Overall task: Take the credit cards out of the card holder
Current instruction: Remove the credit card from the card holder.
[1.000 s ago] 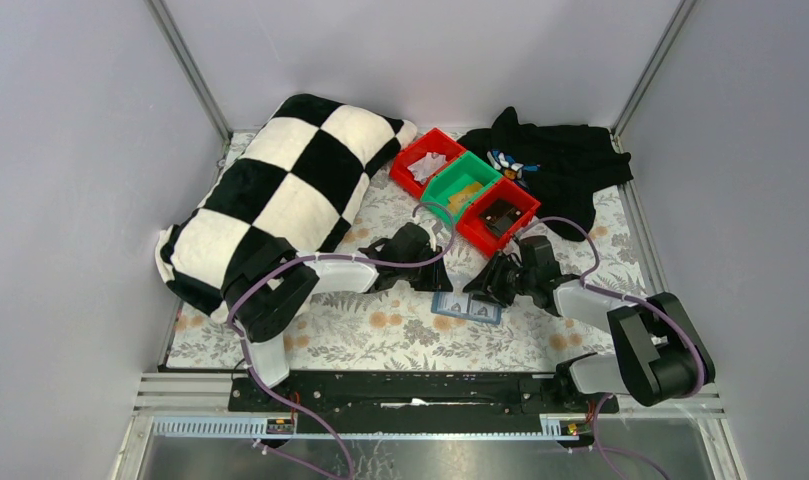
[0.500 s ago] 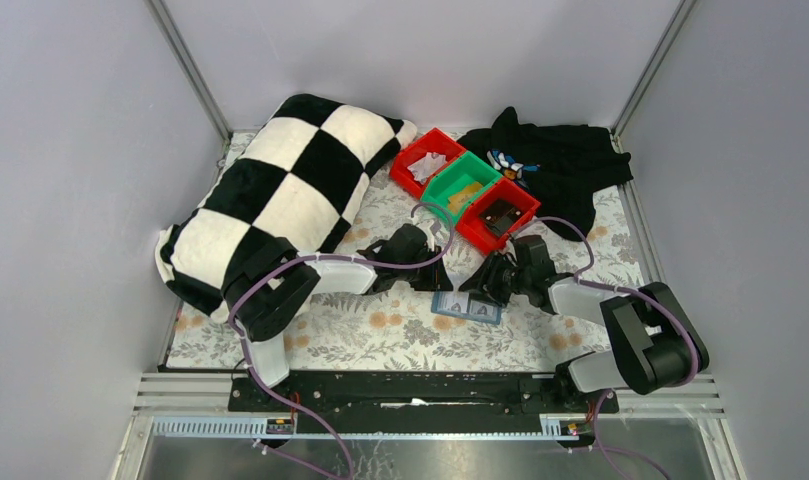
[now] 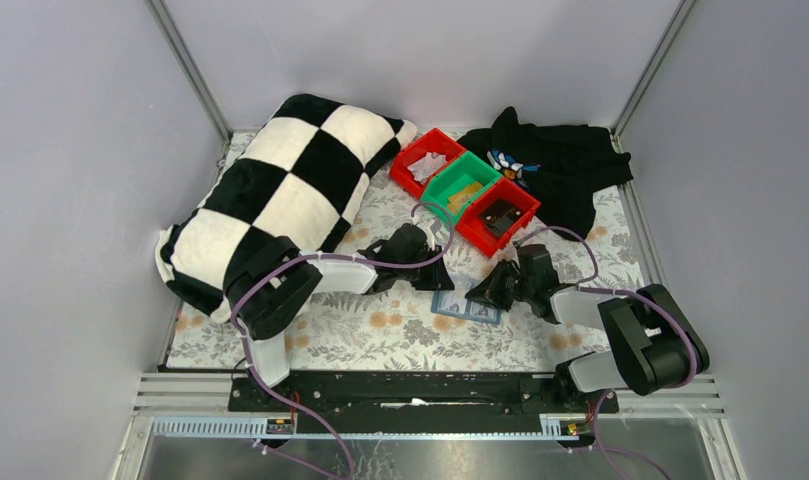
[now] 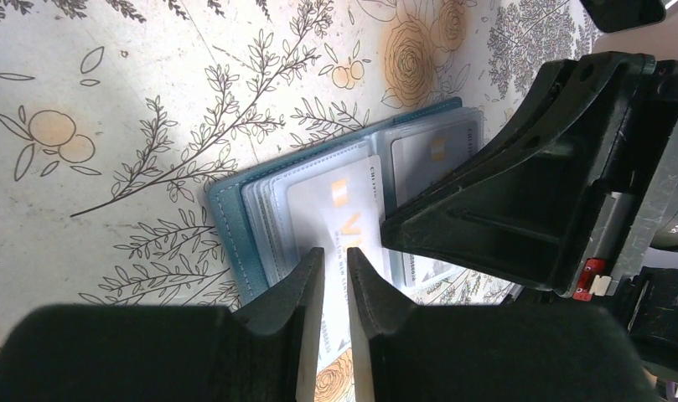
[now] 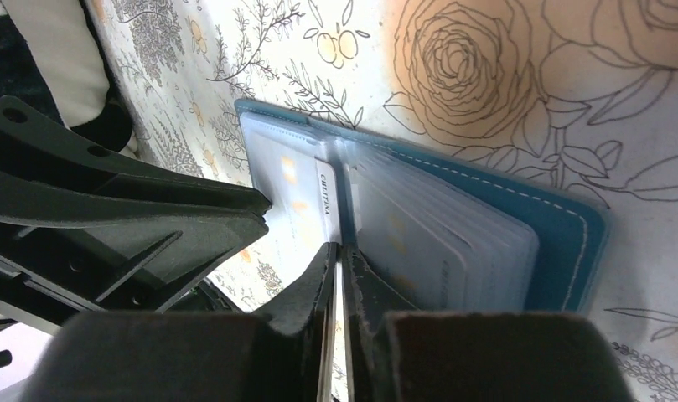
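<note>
Looking for the holder (image 3: 467, 308), where is it?

Open, lining up, flat on the desk (image 3: 380, 325) between the two grippers. The bins (image 3: 432, 190) sit just beyond it, and the pillow (image 3: 280, 190) is well off to its left.

And the left gripper (image 4: 335, 255)?

Over the holder panel on its own side, fingers set a narrow gap apart. A pale card (image 4: 335, 205) with an orange mark runs from that panel into the gap. It lies flat beneath them, not pinched, though its end is hidden by the fingers.

How far out of the holder is the card?

Cannot tell from the wrist views. From above, a pale sliver shows at the holder's far edge, toward the left gripper.

Right gripper (image 5: 339, 248)?

Down at the holder's fold, closed to a hairline slit with a pale edge inside it. Card or clear sleeve, I cannot tell. On one side of its tips lies the lettered edge of the card. On the other is a fanned stack of sleeves with more cards (image 5: 436, 243) showing through.

Do the grippers touch?

They are close together over the holder, but contact I cannot make out.
</note>
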`<action>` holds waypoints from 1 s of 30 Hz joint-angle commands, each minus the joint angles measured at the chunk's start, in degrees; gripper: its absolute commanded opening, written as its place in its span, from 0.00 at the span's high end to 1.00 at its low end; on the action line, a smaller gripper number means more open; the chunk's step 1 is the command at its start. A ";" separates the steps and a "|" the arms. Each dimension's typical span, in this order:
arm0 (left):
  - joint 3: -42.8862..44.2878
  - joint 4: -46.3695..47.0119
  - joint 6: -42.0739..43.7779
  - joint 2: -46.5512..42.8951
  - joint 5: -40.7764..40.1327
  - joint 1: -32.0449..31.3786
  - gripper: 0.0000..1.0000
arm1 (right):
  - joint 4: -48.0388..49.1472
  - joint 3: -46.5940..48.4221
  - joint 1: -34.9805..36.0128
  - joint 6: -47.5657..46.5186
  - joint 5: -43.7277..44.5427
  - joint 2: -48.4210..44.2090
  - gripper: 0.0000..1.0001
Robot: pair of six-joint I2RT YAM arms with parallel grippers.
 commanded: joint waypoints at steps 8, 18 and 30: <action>-1.77 -6.99 1.99 2.39 -2.86 0.50 0.78 | -5.17 -2.36 0.05 -0.29 4.42 -3.93 1.00; -1.50 -8.38 2.76 2.66 -3.24 0.95 0.75 | -13.67 -1.27 0.09 -3.49 10.14 -11.48 1.00; 1.89 -12.93 5.14 -0.28 -5.49 0.59 0.74 | -24.14 1.67 0.07 -8.10 15.29 -20.96 1.00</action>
